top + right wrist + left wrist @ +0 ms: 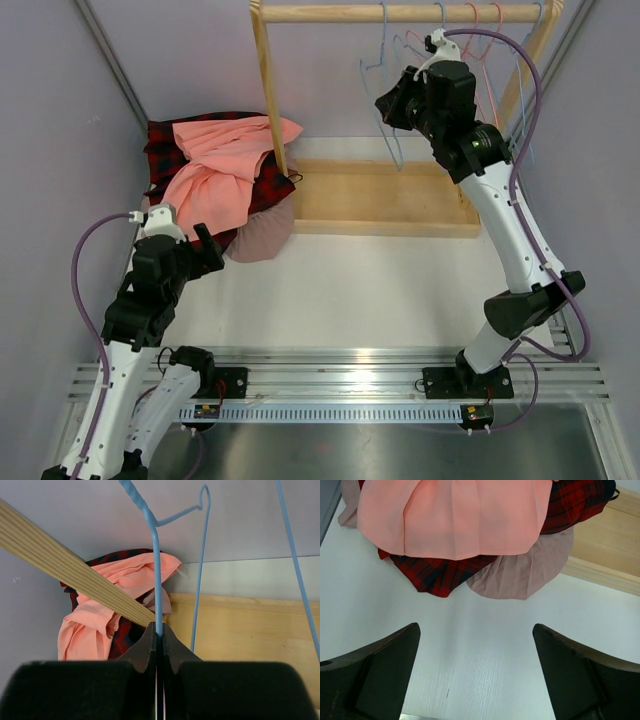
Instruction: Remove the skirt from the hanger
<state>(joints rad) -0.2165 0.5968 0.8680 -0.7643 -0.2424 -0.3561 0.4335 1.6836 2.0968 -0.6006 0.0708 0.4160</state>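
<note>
My right gripper (pixel 158 626) is shut on the straight wire of a blue hanger (pixel 156 570), held up near the wooden rail (pixel 400 12); no cloth shows on that hanger (pixel 383 60). A pink skirt (pixel 225 165) lies crumpled at the back left on top of a red plaid skirt (pixel 435 572) and a mauve one (pixel 520 575). My left gripper (pixel 475 626) hangs open over bare table just in front of that pile, nothing between its fingers. From above, the left gripper (pixel 190 243) sits at the pile's near edge and the right gripper (pixel 392 108) is high by the rack.
The wooden rack has an upright post (pixel 267 90) beside the pile and a flat base (pixel 380 195) on the table. Several more wire hangers (pixel 480 40) hang from the rail at right. Another blue wire (pixel 200 555) hangs right of the held one.
</note>
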